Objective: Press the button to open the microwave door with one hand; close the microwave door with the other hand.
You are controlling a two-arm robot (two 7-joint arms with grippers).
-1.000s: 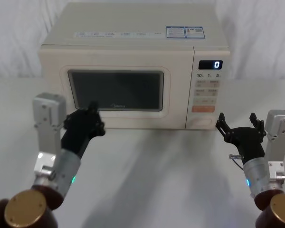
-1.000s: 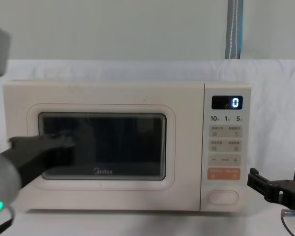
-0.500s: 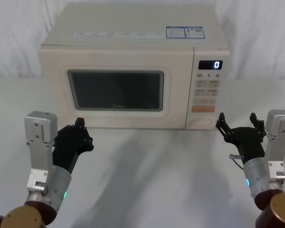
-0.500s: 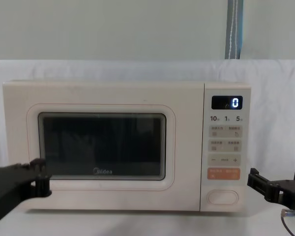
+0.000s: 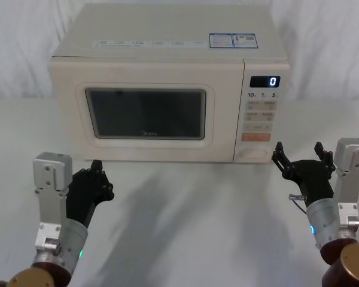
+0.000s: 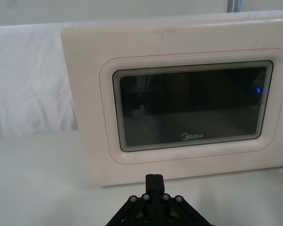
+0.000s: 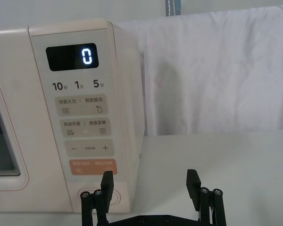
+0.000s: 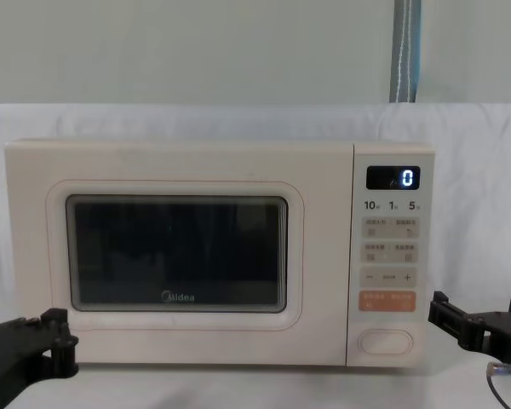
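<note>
The cream microwave door [image 5: 146,116] with its dark window lies flush with the oven body, shut; the chest view shows the door [image 8: 179,256] front-on. The wide oval button [image 5: 252,155] sits at the bottom of the control panel. My left gripper [image 5: 96,167] is shut, low over the table and a short way in front of the door's lower left corner, touching nothing. In the left wrist view the gripper [image 6: 154,181] faces the door [image 6: 193,108]. My right gripper [image 5: 299,152] stands open just right of the button, apart from it. One of its fingers partly covers the button [image 7: 115,197].
The microwave stands on a white table [image 5: 191,209] with open room in front of it. Above the button are the orange key [image 8: 387,301] and the lit display [image 8: 393,178] reading 0. A white cloth hangs behind.
My left gripper has drawn back from the door's window towards me and dropped low. The door stays shut. The right gripper has not moved.
</note>
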